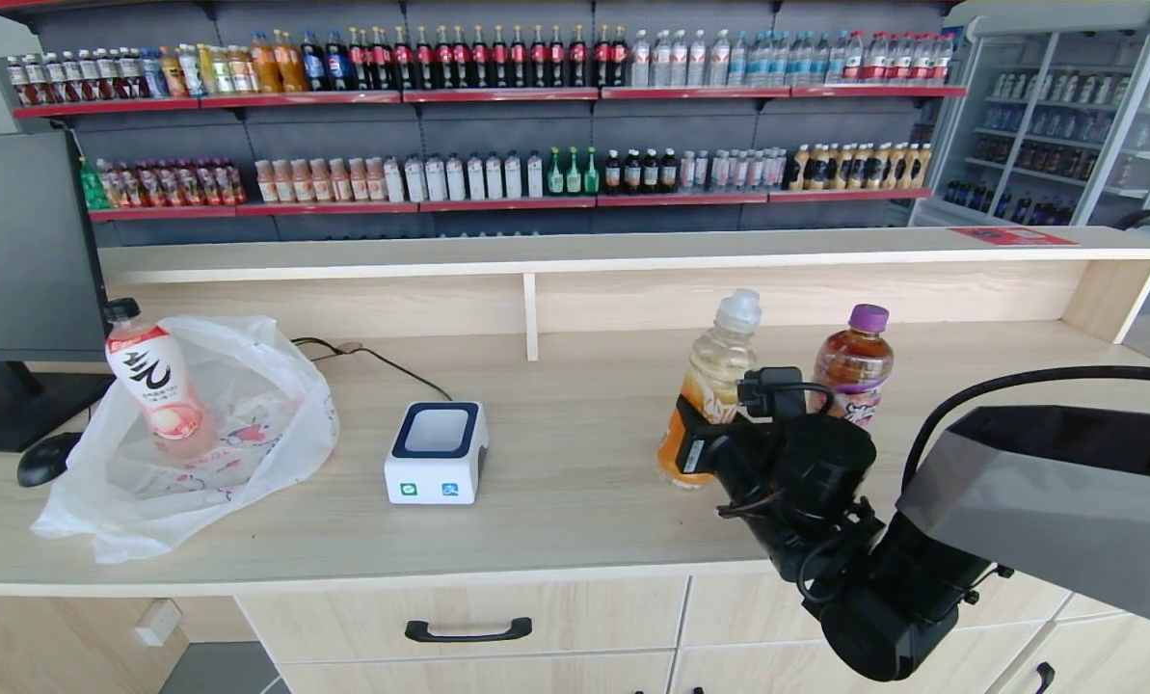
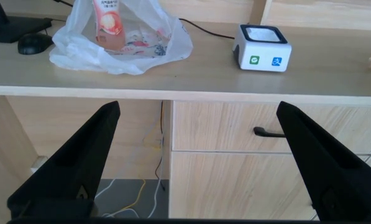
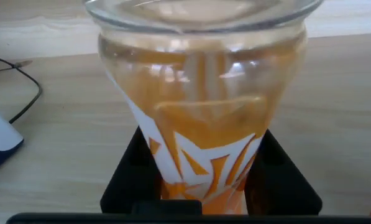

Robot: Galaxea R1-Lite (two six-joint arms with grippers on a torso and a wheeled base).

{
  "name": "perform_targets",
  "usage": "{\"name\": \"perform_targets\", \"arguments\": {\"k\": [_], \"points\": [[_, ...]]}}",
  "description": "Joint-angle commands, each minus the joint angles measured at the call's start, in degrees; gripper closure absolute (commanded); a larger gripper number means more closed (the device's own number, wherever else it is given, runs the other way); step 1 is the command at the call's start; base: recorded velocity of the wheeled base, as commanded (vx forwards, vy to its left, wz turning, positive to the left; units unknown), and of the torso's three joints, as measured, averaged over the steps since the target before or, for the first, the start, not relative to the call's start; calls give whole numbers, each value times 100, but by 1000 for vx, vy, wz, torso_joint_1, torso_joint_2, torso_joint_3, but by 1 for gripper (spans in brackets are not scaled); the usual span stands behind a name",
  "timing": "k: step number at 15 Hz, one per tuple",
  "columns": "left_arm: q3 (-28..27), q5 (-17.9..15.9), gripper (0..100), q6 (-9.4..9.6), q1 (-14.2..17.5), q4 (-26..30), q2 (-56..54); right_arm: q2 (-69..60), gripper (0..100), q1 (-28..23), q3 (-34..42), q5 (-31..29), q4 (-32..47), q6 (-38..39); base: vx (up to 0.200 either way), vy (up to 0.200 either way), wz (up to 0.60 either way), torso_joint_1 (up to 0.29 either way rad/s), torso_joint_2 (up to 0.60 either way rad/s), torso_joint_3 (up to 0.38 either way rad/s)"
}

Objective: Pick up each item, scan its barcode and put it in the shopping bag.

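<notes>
We find the left gripper (image 2: 197,109) low, under the level of the counter (image 1: 575,511) and facing the drawers (image 2: 235,130); its two fingers stand wide apart and hold nothing. Ahead of it and higher, the shopping bag (image 1: 266,434) lies opened on the counter, and a pink bottle (image 1: 155,386) stands inside it, a little tilted. This bag is far to the left of the right gripper (image 1: 695,448). Between the bag and that gripper sits the white scanner (image 1: 437,453), its window facing up, well apart from both. The right arm comes up from the lower right, passes over the front edge of the counter and stretches forward and to the left, with the wrist nearly level. Its fingers are clamped on the lower half of the orange-label bottle (image 1: 719,371), one at each side of the narrow waist. Just to the right of the gripper, and slightly behind it, stands the purple-capped bottle (image 1: 854,371), upright, near the held bottle.
</notes>
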Motion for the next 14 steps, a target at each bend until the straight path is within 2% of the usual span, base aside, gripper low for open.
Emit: {"name": "perform_targets", "arguments": {"k": [1,10,14], "points": [[0,-7,0,4,0,4,-2,-8,100,27,7,8,5,8,0,0,0,0,0,0],[0,2,0,-14,0,4,-2,-553,100,45,112,8,5,26,0,0,0,0,0,0],[0,2,0,-14,9,4,-2,-1098,100,107,587,8,5,43,0,0,0,0,0,0]]}}
